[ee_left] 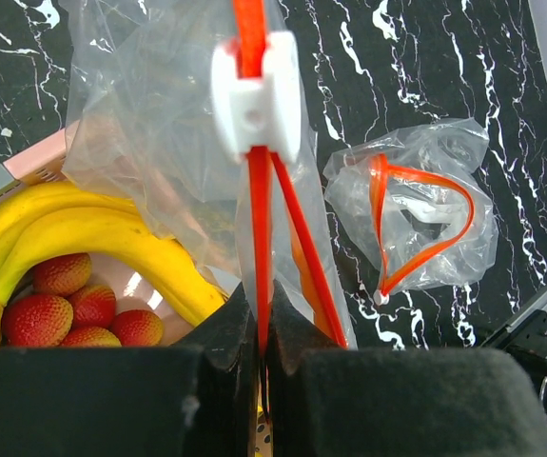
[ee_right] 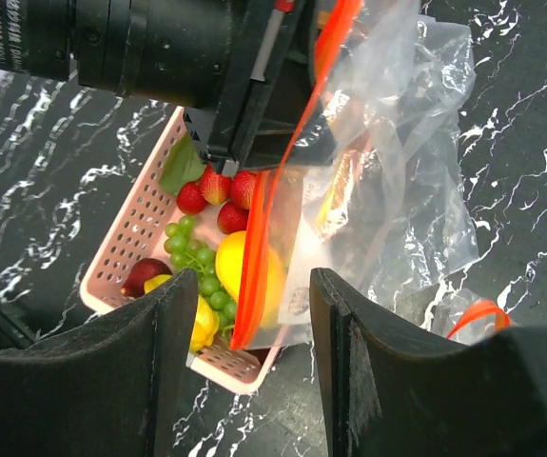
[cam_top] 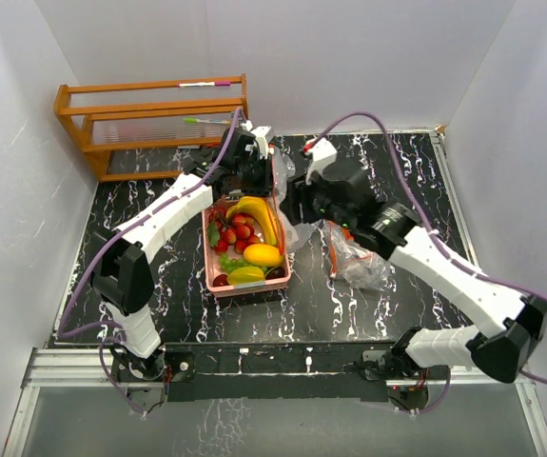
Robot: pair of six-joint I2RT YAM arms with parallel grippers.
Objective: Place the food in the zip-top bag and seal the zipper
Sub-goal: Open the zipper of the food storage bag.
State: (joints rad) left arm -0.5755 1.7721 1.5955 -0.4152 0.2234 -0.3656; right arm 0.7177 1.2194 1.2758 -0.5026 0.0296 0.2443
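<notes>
Right jaws spread before zip-top bag (ee_right: 416,143); pink basket (ee_right: 126,248) holds strawberries (ee_right: 214,186), mango (ee_right: 230,262), grapes (ee_right: 192,257).

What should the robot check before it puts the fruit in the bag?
1. Left pincer holds the bag: ok, it is shut on the red zipper strip.
2. Right pincer is free to help: ok, it is open, with nothing gripped.
3. Zipper is undone: ok, the two red strips part below the white slider. Whether the mouth is wide enough: cannot tell.
4. Food is in the bag: not ok, the banana and strawberries lie in the pink basket.
5. Second bag is out of the way: ok, it lies on the table, apart from the basket.
</notes>
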